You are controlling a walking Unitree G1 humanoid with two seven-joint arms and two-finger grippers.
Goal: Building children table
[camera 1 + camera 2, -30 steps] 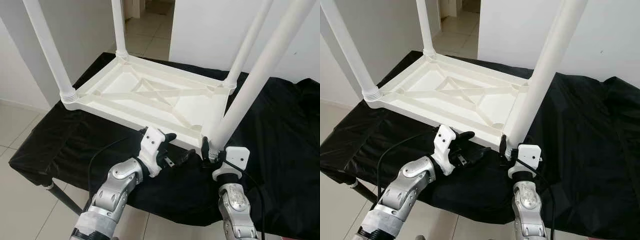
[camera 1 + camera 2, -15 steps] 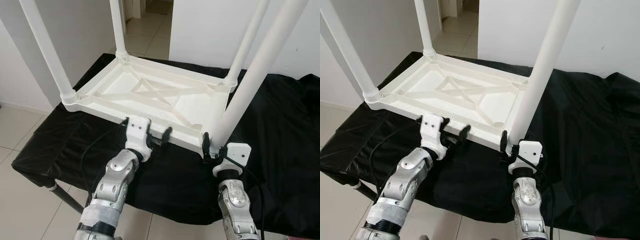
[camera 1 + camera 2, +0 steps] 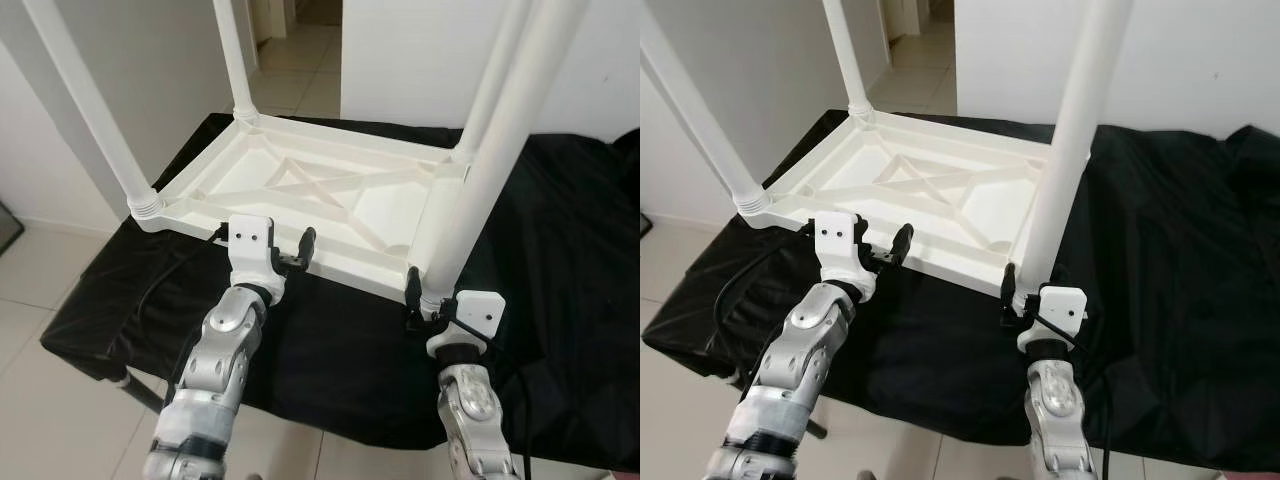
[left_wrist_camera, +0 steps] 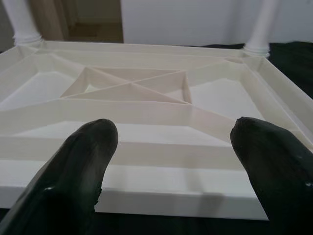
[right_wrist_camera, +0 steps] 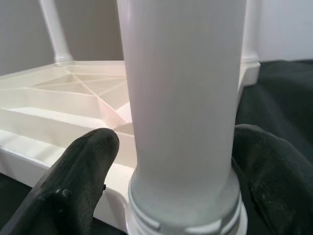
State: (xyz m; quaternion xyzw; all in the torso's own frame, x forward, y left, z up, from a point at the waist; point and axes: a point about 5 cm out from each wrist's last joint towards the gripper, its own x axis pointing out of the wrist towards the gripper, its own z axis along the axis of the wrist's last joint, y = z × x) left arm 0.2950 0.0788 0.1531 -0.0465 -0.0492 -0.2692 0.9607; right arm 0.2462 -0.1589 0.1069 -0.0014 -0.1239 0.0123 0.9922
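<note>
Table: the white plastic children's table (image 3: pixel 330 205) lay upside down on a black cloth (image 3: pixel 560 260), its ribbed underside facing up and its legs pointing at the ceiling.
Legs: four white legs stood in the corner sockets; the near right leg (image 3: pixel 490 160) rose just in front of my right wrist, and the near left leg (image 3: pixel 95 115) stood well off to my left.
My right gripper: my right gripper (image 3: pixel 1025 300) sat at the base of the near right leg, one black finger (image 5: pixel 78 176) on each side of it, open around the leg just above its threaded collar.
My left gripper: my left gripper (image 3: pixel 265 245) hovered at the near long edge of the table, left of the middle, its fingers (image 4: pixel 83 161) spread apart with nothing between them.
Table relative to my left gripper: the near rim ran straight across below my fingers, with the fingertips just past it; I could not tell whether they touched it.
Cloth: the black cloth covered the whole work surface and hung over its near edge.
Floor: pale tiles (image 3: pixel 60 300) showed to my left below the cloth.
</note>
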